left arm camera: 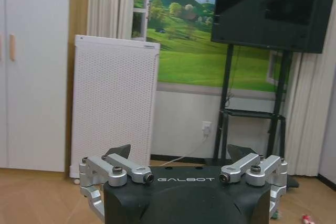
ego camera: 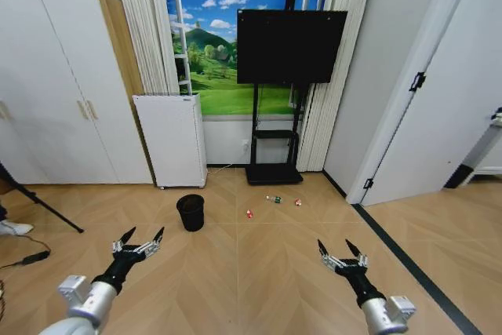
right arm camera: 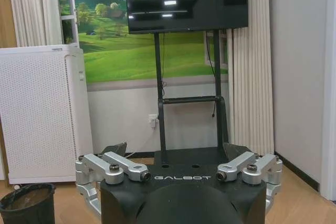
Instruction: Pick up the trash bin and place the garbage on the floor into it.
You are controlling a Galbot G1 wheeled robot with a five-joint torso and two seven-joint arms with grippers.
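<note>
The trash bin (ego camera: 190, 212), small, round and black, stands upright on the wooden floor ahead, in front of a white appliance; the right wrist view catches it low at the edge (right arm camera: 29, 203). The garbage lies to its right: a red-and-white piece (ego camera: 249, 213), a small clear bottle (ego camera: 274, 199) and another red piece (ego camera: 298, 202), which also shows in the left wrist view (left arm camera: 306, 219). My left gripper (ego camera: 144, 234) (left arm camera: 181, 153) hangs open above the floor, short of the bin. My right gripper (ego camera: 335, 247) (right arm camera: 176, 150) is open too, well short of the litter. Both hold nothing.
A white perforated appliance (ego camera: 171, 139) stands against the back wall. A black TV (ego camera: 290, 45) sits on a stand whose base (ego camera: 274, 174) lies just behind the litter. A tripod leg (ego camera: 39, 202) slants across the left. A dark floor strip (ego camera: 408, 264) runs along the right.
</note>
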